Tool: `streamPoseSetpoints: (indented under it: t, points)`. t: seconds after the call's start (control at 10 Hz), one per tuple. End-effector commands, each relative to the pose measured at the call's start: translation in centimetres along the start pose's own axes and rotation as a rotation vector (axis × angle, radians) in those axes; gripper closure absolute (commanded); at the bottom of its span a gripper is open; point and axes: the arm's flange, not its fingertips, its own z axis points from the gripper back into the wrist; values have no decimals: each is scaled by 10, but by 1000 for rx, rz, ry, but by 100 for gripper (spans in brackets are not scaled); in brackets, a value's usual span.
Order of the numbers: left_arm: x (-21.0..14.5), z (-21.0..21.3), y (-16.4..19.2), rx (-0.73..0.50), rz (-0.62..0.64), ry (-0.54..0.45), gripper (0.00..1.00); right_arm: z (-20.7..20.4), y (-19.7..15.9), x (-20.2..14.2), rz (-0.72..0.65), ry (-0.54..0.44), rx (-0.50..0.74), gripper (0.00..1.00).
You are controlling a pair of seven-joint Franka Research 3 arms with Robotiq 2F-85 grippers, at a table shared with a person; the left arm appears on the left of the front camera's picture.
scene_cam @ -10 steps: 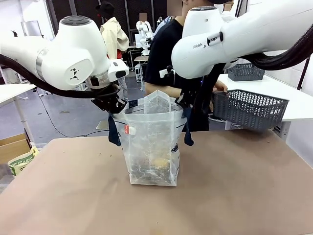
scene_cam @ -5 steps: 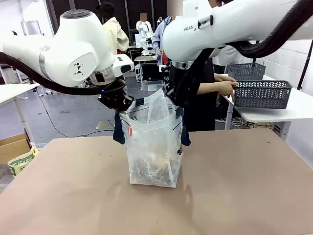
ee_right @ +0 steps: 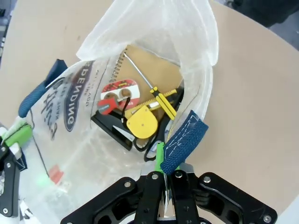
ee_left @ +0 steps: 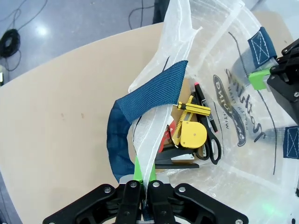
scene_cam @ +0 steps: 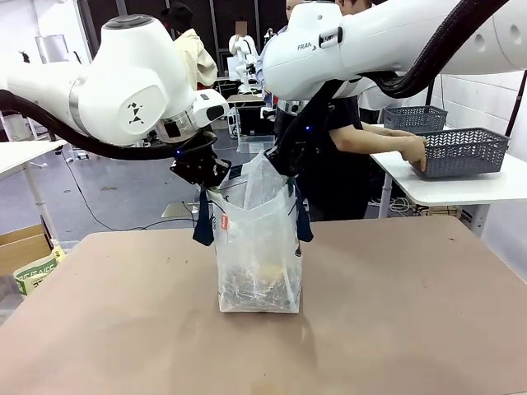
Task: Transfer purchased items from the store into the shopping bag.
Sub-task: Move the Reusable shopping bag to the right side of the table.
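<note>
Brown table [scene_cam: 412, 329], with the two white arms meeting above its middle. The shopping bag [scene_cam: 257, 247] stands upright on the table at centre, its mouth held open between the arms and its navy handles [scene_cam: 203, 218] hanging down both sides. The store [scene_cam: 463, 152], a dark grey lattice basket, rests on a white side table [scene_cam: 461, 185] at far right, well apart from the bag, with a person's hand [scene_cam: 414, 152] on its near wall.

Left gripper [ee_left: 141, 186]: fingers pressed together, pinching the bag's translucent rim beside a navy strap. Right gripper [ee_right: 164, 179]: fingers likewise closed on the opposite rim, at a strap end.

The purchased items lie on the bag's bottom: a tan spiral notebook [ee_right: 154, 74], black-handled scissors [ee_left: 212, 140], a yellow tape measure [ee_left: 193, 134], a yellow-handled screwdriver [ee_right: 161, 103] and a red tape roll [ee_right: 117, 93].
</note>
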Motion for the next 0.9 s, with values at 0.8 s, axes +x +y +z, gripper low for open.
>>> streamPoseSetpoints:
  t: [0.8]
  points:
    - [6, -6, -20, -64, 30, -72, 100, -8, 16, 17, -113, -50, 75, 100]
